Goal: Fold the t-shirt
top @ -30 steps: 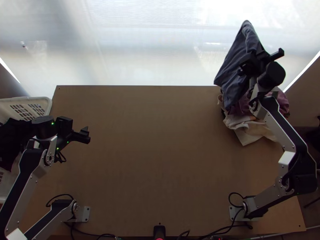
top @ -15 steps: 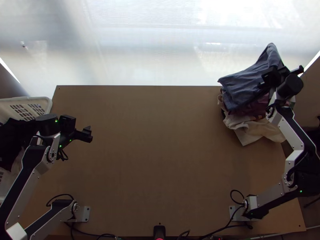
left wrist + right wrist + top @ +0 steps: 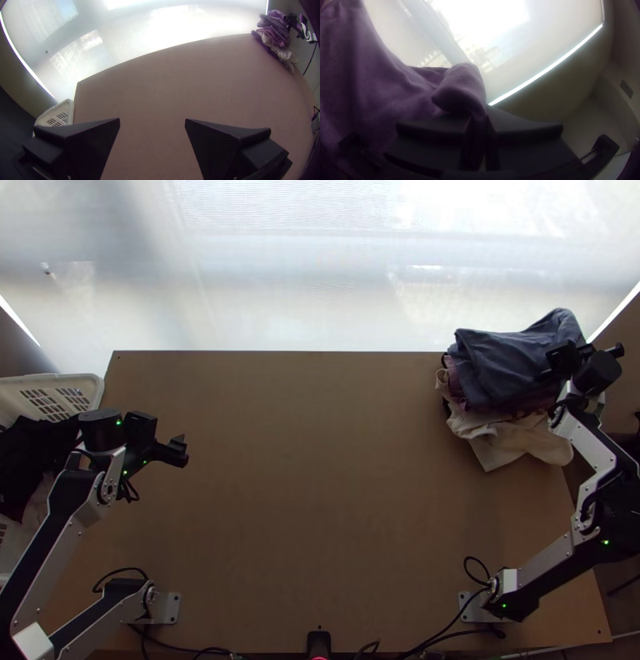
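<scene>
bench [image 3: 320, 500]: bare wood mid-area, prob. kept free as folding space.
L gripper [image 3: 180, 450]: approx. 10 o'clock on bench, over the surface; fingers [image 3: 230, 140] spread wide w/ nothing betw. them, prob. parked so R side has room.
basket [image 3: 94, 390]: just outward of L gripper, at bench edge; dark cloth [image 3: 28, 456] in it, prob. laundry store.
cream cloth [image 3: 500, 444]: 2 o'clock, near side of pile, bunched, edge spilling toward bench centre; acts as base.
purple cloth [image 3: 454, 390]: above cream, mostly covered.
t-shirt: prob. the blue-grey garment [image 3: 508, 360], atop pile at 2 o'clock, draped & loosely doubled, not flat; pile bears most of its wt.
R gripper [image 3: 570, 362]: at garment's 3 o'clock side; fingers [image 3: 523, 123] pinched on a bunched bit of it, prob. to steer the cloth. Hem or sleeve: can't tell.
next: if folding, needs garment spread mid-bench; risk = dragging pile along.
</scene>
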